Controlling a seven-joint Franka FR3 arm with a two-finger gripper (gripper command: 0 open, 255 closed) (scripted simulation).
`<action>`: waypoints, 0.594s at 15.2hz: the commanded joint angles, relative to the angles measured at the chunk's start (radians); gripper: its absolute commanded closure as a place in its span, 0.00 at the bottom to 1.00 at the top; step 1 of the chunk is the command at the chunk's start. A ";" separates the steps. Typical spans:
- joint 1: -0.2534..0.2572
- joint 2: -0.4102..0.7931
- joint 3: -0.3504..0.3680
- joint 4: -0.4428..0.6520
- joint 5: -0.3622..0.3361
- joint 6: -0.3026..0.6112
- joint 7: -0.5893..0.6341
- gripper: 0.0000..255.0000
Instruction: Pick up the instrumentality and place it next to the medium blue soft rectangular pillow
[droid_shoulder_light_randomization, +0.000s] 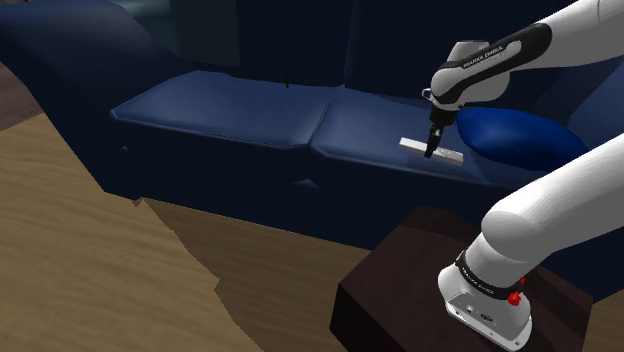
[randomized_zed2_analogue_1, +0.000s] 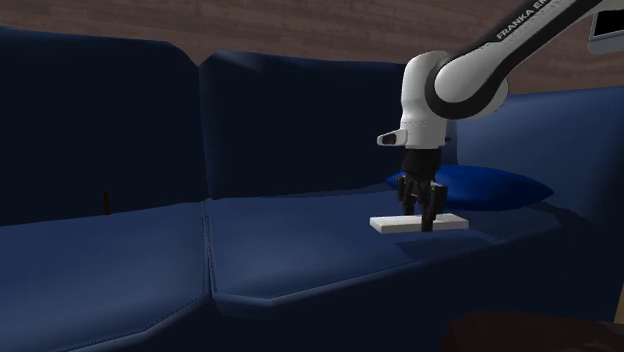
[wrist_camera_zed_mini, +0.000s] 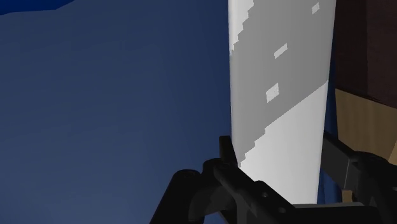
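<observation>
White slab (droid_shoulder_light_randomization: 412, 145) (randomized_zed2_analogue_1: 392, 224) (wrist_camera_zed_mini: 280, 95), my target, is held level just above the sofa's seat cushion (droid_shoulder_light_randomization: 380, 125) (randomized_zed2_analogue_1: 300, 240) in the pincer (droid_shoulder_light_randomization: 432, 152) (randomized_zed2_analogue_1: 420, 218) (wrist_camera_zed_mini: 277, 159). Its long axis runs crosswise to the closing direction, stretching out ahead of the fingers in my wrist view. The black fingers straddle its short width near the middle and sit against both long edges, so I judge it clamped, and already lifted a little off the cushion. The blue pillow (droid_shoulder_light_randomization: 520, 140) (randomized_zed2_analogue_1: 490, 187) is close beside the pincer, just past one end of the slab, so I expect only a short carry.
</observation>
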 joint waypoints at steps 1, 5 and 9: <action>0.001 0.010 -0.003 -0.010 0.001 0.020 -0.002 1.00; 0.001 0.010 -0.003 -0.009 0.002 0.020 -0.002 1.00; 0.001 0.010 -0.003 -0.010 0.001 0.020 -0.002 0.00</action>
